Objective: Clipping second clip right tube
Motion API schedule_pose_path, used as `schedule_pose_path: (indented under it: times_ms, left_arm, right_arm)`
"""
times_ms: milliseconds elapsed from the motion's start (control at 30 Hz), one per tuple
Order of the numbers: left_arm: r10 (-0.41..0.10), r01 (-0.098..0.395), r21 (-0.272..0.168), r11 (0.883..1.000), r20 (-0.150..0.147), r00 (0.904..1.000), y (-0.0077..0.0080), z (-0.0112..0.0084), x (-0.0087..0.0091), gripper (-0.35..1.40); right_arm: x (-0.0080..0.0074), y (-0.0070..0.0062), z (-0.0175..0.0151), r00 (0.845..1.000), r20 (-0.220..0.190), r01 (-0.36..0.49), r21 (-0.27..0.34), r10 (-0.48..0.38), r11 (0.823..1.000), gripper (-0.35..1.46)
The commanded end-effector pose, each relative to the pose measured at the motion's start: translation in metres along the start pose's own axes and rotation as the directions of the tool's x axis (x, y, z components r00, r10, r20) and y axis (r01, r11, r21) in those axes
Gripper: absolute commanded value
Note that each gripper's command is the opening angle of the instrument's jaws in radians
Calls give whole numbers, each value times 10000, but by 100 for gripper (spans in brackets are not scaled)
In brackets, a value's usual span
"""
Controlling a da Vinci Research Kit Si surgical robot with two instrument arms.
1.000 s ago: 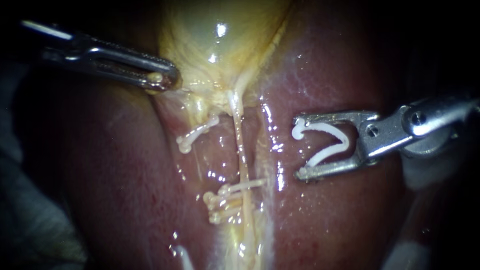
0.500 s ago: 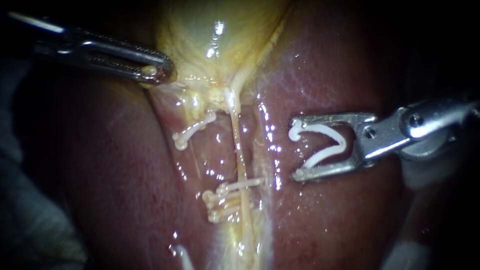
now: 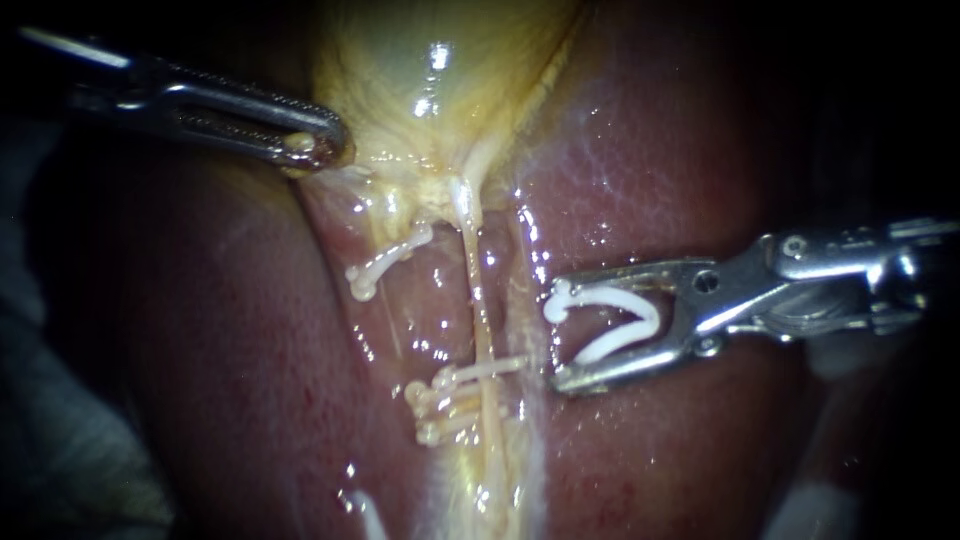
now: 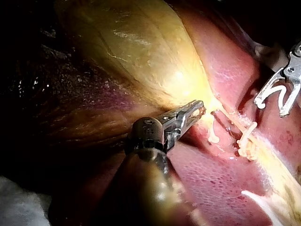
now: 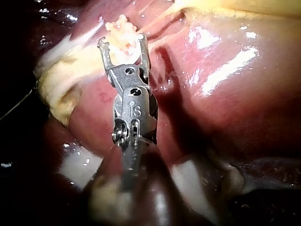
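Risk here, as I judge it, is mostly one of aim. My right instrument (image 3: 558,338) carries a white clip (image 3: 612,318) between its jaws. Both jaws touch it although they stand wide apart. The tips are just beside the right tube (image 3: 478,300), not yet around it. If I go forward too shallow, the clip may catch only the wet film beside the tube, or the lower jaw may dig into the liver (image 3: 650,150). If I go too low, it may land on the cluster of clips (image 3: 445,405) already sitting there. My left instrument (image 3: 318,148) is closed on the edge of the gallbladder (image 3: 440,80). If this grip slips, the tube would go slack and wander from the clip.

The tube is a thin, pale yellow strand, glossy and soft-looking. The clip is a smooth V with a hooked end. The liver is dark red, wet and finely mottled; the gallbladder is yellow and shiny.
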Motion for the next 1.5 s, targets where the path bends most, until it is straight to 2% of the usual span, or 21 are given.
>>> schedule_pose_path:
  times_ms: [33,167,467,667,1000,1500]
  left_arm:
    - [1,-1,1,10000,1,10000,0,0,0,-35]
    - [0,0,3,10000,0,10000,1,0,0,-35]
    - [0,0,5,10000,-1,10000,1,0,0,-35]
    - [0,0,8,10000,-2,10000,1,0,-1,-35]
    - [-2,2,10,10000,-3,10000,1,0,-1,-35]
    - [-4,4,13,10000,-5,10000,1,0,-1,-35]
  right_arm:
    - [-2,3,4,9998,18,-175,39,175,9998,47]
    - [-10,14,15,9981,50,-607,157,606,9980,47]
    - [-40,45,37,9865,93,-1637,194,1636,9863,47]
    - [-53,58,51,9809,146,-1941,248,1938,9807,48]
    - [-56,64,69,9762,122,-2166,230,2164,9760,49]
    - [-52,66,93,9558,-625,-2830,704,2874,9565,49]
